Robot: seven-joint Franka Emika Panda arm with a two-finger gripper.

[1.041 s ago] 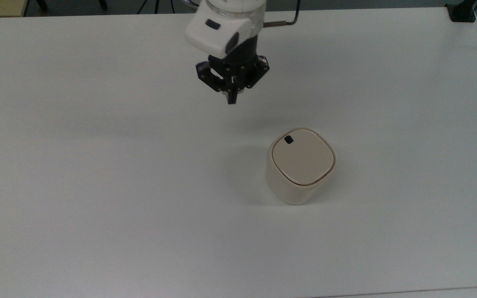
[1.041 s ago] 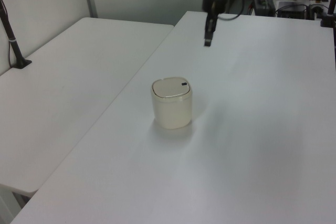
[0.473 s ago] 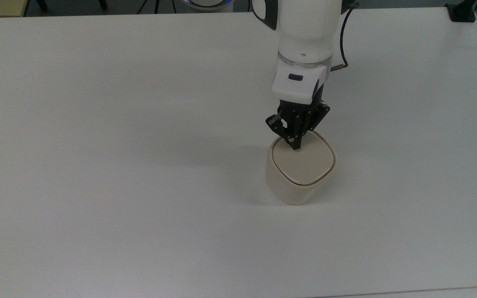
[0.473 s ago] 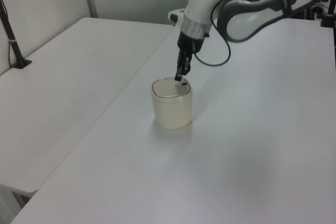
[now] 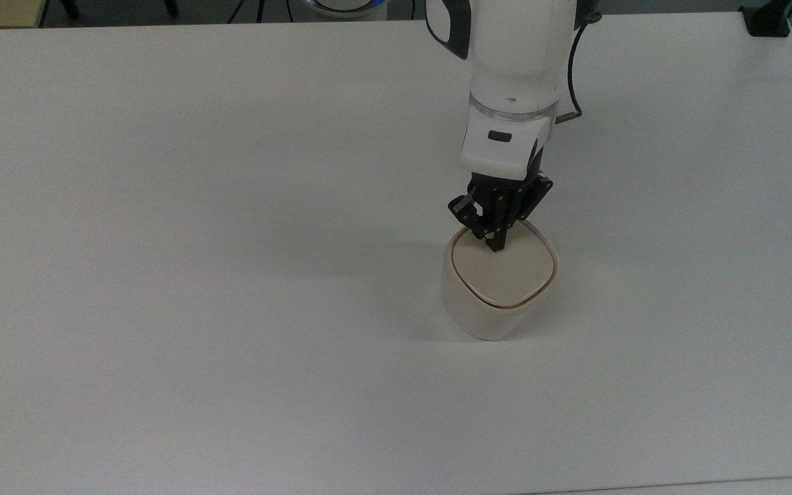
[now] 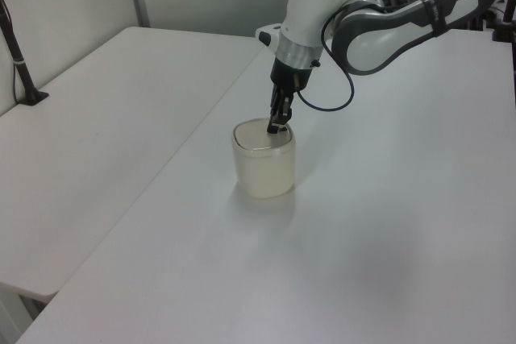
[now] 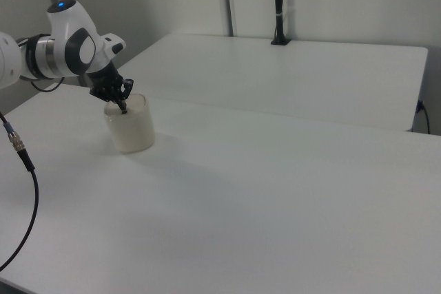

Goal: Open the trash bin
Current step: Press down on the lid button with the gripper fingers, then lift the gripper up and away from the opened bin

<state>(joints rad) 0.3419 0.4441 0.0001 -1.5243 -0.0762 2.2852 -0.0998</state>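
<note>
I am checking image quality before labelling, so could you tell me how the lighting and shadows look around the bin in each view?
Top view: even, soft light; a faint diffuse shadow falls on the table to the top view's left of the trash bin, with the gripper at its lid. Left view: bright and washed out, the bin pale against the white table. Right view: dimmer, greyer tone, soft shadow beside the bin.

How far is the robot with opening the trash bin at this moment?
Done: the end effector is at the trash bin, its shut fingertips down on the lid near the corner closest to the arm. In hand: it appears to be pressing there. Left: the lid lies flat and closed in the top view, so the opening itself is not yet done.
</note>
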